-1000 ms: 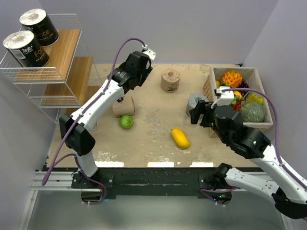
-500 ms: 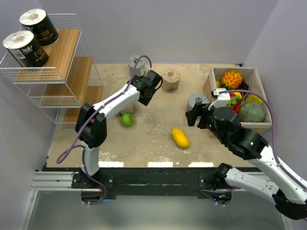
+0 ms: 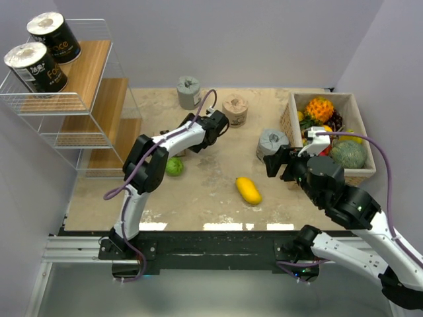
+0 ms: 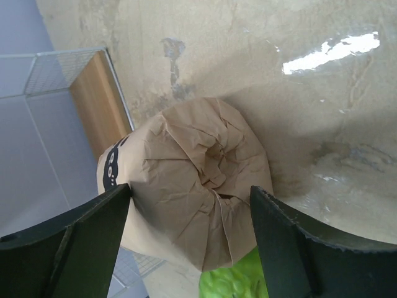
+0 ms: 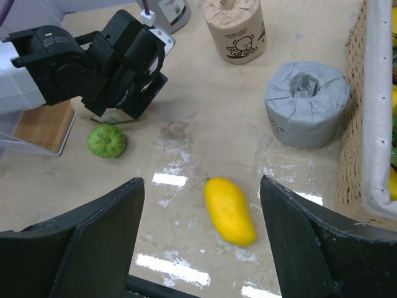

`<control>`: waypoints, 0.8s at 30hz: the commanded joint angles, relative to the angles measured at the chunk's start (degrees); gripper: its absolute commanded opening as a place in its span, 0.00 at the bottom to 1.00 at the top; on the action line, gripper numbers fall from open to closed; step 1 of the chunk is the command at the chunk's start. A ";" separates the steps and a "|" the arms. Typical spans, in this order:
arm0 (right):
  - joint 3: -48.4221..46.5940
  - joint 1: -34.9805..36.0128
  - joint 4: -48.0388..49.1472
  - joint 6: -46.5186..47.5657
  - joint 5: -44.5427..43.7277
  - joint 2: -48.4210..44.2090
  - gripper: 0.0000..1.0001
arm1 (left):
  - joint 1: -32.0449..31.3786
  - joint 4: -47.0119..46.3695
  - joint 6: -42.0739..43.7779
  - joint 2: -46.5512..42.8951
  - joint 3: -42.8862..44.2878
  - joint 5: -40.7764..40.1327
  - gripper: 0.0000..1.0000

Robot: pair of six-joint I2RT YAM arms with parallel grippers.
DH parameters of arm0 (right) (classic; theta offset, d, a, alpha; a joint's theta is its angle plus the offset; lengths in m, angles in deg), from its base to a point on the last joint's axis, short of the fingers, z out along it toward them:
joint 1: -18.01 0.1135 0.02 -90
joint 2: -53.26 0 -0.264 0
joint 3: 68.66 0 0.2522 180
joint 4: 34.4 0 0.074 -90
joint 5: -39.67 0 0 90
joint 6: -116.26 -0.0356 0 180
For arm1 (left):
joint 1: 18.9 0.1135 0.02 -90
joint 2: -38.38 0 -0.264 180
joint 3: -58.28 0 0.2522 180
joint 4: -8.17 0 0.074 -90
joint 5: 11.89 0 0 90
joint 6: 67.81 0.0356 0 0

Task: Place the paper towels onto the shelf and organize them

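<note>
The shelf (image 3: 99, 66) stands at the left with two black paper towels (image 3: 47, 33) (image 3: 33, 66) on its top tier. A grey roll (image 3: 189, 91) stands at the back, a tan roll (image 3: 235, 111) right of it, and another grey roll (image 3: 271, 143) next to the fruit box. A second tan roll (image 4: 186, 174) lies on its side by the shelf's foot. It also shows in the right wrist view (image 5: 93, 113). My left gripper (image 4: 191, 192) is open, its fingers on either side of that roll's end. My right gripper (image 5: 201, 181) is open and empty above the table.
A green fruit (image 3: 174, 166) lies just in front of the lying tan roll. A yellow mango (image 5: 229, 210) lies below my right gripper. A tan box of fruit (image 3: 344, 99) fills the right side. The shelf's lowest board (image 4: 93, 105) is just left of the lying roll.
My left arm has swung from the back of the table forward and down onto the lying tan roll, uncovering the back grey roll. My right gripper shifted slightly.
</note>
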 commanded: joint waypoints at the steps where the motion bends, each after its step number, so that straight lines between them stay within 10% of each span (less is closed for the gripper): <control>1: -0.19 0.04 0.40 1.22 -2.36 -0.70 0.79 | 0.05 -0.50 1.84 2.07 1.95 -8.97 0.81; 24: 0.86 0.13 0.66 3.06 -4.21 -0.26 0.80 | 0.58 -6.48 7.73 5.07 4.58 -17.86 0.80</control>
